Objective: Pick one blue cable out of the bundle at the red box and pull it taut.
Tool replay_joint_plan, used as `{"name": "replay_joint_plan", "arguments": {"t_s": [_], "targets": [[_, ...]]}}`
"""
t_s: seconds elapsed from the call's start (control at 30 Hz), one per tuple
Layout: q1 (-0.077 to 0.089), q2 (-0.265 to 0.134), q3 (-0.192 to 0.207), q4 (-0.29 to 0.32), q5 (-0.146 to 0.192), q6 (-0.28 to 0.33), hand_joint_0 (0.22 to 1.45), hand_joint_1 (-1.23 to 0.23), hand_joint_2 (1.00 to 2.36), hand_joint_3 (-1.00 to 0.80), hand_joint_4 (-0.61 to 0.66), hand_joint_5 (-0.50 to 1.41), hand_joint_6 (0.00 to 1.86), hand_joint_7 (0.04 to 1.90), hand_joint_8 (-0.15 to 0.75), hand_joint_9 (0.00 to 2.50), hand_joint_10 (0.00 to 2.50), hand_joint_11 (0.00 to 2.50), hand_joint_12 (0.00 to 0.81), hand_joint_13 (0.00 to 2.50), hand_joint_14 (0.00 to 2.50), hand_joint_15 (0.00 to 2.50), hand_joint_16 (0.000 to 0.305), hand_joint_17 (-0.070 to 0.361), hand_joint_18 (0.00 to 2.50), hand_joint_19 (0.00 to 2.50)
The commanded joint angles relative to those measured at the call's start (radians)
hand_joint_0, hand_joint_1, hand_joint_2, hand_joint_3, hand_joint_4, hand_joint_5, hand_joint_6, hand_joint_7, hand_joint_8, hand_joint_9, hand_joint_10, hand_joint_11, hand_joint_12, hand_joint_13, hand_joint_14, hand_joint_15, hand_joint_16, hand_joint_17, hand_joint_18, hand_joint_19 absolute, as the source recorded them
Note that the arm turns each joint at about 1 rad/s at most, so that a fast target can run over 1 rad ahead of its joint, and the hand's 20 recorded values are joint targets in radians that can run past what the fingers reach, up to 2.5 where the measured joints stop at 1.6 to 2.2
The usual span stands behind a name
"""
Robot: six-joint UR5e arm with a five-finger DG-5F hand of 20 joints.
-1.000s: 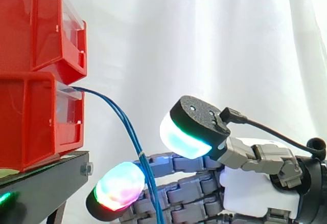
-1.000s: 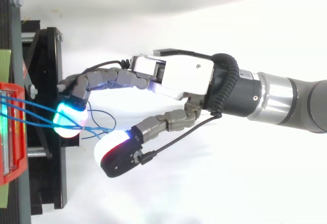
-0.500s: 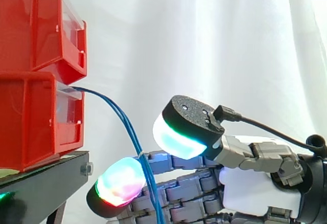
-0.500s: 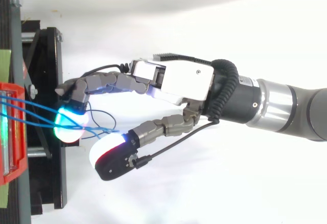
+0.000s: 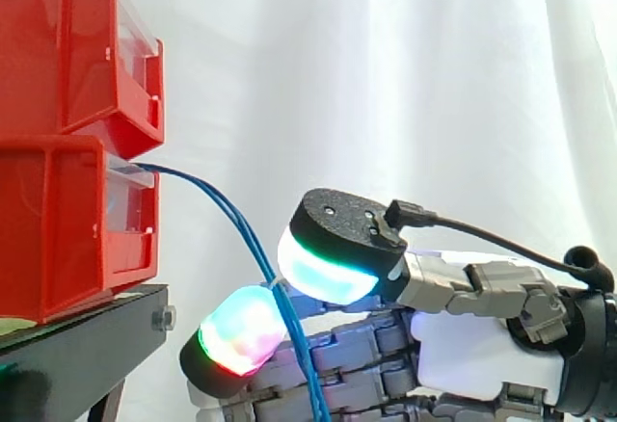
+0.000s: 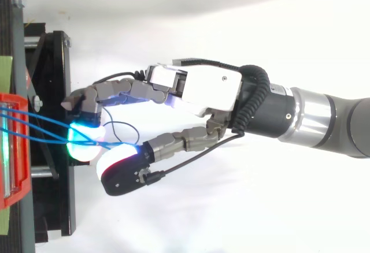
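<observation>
Closer than a second ago, the thumb [image 5: 326, 270] of the robot hand [image 5: 482, 355] now sits just short of a curled fingertip [image 5: 241, 330]; earlier a clear gap lay between them. Nearest the side camera, the thumb's pad glows white and cyan. Just behind it the blue cables [image 5: 231, 218] drop between thumb and fingertip, and the robot hand is still closing on them. The strands arc up and left from there to the red box [image 5: 58, 220], and from above one loose loop lies beside the fingers. That box stands on a black stand [image 5: 82, 345]. Farthest back hangs the white curtain [image 5: 405, 75].
</observation>
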State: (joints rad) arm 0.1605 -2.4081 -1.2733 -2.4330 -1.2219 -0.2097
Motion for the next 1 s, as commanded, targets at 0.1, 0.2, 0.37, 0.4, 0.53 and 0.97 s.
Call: {"name": "replay_joint_plan", "arguments": {"t_s": [0.1,0.2,0.37,0.4,0.53,0.97], "targets": [[-0.004,0.0,0.005,0.0,-0.001,0.004,0.61,-0.67,1.01,-0.29,0.2,-0.14,0.63,1.06,0.29,0.43,0.0,0.1,0.381,0.28,0.0,0.1,0.059,0.134,0.22,0.0],[-0.004,0.0,0.006,0.0,-0.002,0.004,0.61,-0.67,1.02,-0.27,0.19,-0.16,0.7,0.96,0.29,0.43,0.0,0.11,0.38,0.28,0.0,0.1,0.059,0.134,0.22,0.0],[-0.004,0.001,0.006,-0.003,-0.002,0.013,0.61,-0.67,1.02,-0.26,0.19,-0.18,0.79,0.87,0.291,0.43,0.0,0.12,0.382,0.28,0.0,0.1,0.059,0.134,0.22,0.0],[-0.004,0.0,0.006,-0.003,-0.002,0.016,0.61,-0.67,1.02,-0.25,0.19,-0.19,0.81,0.86,0.291,0.43,0.0,0.12,0.382,0.28,0.0,0.1,0.059,0.134,0.22,0.0],[-0.004,0.001,0.006,-0.004,-0.002,0.021,0.61,-0.68,1.02,-0.23,0.18,-0.2,0.85,0.84,0.292,0.43,0.0,0.14,0.382,0.28,0.0,0.11,0.059,0.134,0.23,0.0],[-0.007,0.001,0.019,-0.024,-0.005,0.059,0.6,-0.68,1.02,-0.06,0.12,-0.21,0.91,0.8,0.297,0.44,0.0,0.18,0.384,0.29,0.0,0.1,0.06,0.135,0.25,0.0]]}}
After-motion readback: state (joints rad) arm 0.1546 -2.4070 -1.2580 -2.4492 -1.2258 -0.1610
